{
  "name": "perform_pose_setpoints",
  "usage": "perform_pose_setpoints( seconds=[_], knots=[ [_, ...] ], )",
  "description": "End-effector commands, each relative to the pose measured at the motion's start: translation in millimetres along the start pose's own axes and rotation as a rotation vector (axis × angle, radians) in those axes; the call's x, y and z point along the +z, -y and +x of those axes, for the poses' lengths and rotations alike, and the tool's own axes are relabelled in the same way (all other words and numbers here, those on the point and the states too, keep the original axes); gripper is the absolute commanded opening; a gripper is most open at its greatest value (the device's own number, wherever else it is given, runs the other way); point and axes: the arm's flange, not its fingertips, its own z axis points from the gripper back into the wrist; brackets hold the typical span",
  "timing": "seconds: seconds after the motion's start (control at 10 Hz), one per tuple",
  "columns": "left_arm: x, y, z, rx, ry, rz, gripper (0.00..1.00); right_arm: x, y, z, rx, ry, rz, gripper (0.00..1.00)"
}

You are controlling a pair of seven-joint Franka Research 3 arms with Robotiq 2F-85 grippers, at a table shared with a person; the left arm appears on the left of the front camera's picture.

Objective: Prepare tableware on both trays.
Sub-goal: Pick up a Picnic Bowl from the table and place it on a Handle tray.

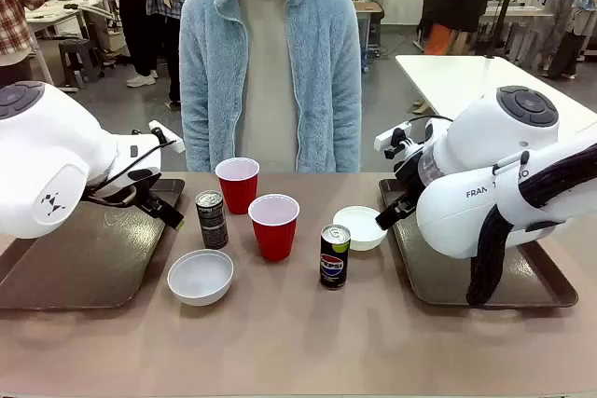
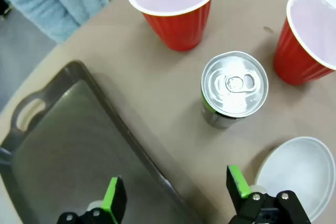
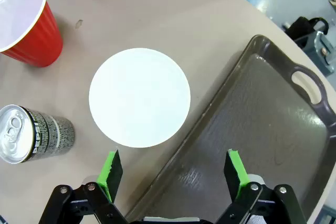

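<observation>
— Tabletop (image 1: 308, 351) between two bare trays (image 1: 84, 267) (image 1: 438, 279) holds everything: black-grey can (image 2: 234, 85) near left gripper (image 2: 175, 179), bowl (image 3: 139, 97) near right gripper (image 3: 172, 158).
— Fingers?
— Both spread, empty. Closing off-centre could topple the can into a cup (image 2: 173, 9).

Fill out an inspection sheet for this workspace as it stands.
Surface: tan tabletop, no spills seen.
Job's things: two dark brown rectangular plastic trays, left and right, nothing seen on either; between them stand two red plastic cups, a black-grey can, a dark blue Pepsi can and two shallow round white bowls.
Clutter: nothing seen.
Hands: left hand open above the left tray's rim; right hand open above the right tray's rim.
Cables: black cable bundle along the right arm.
Surroundings: person in a pale blue fleece jacket at the far side; other people and tables behind.
</observation>
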Motion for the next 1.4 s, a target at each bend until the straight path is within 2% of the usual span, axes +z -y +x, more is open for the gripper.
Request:
perform_pose_setpoints(
  seconds=[0.0, 1.2, 1.3],
  knots=[
    [0.0, 0.1, 0.0, 0.000, 0.000, 0.000, 1.00, 0.0, 0.0, 0.0, 0.000, 0.000, 0.000, 1.00],
    [0.0, 0.1, 0.0, 0.000, 0.000, 0.000, 1.00, 0.0, 0.1, 0.0, 0.000, 0.000, 0.000, 1.00],
    [0.0, 0.1, 0.0, 0.000, 0.000, 0.000, 1.00, 10.4, -8.1, -8.9, 0.022, -0.038, -0.043, 1.00]
  ],
)
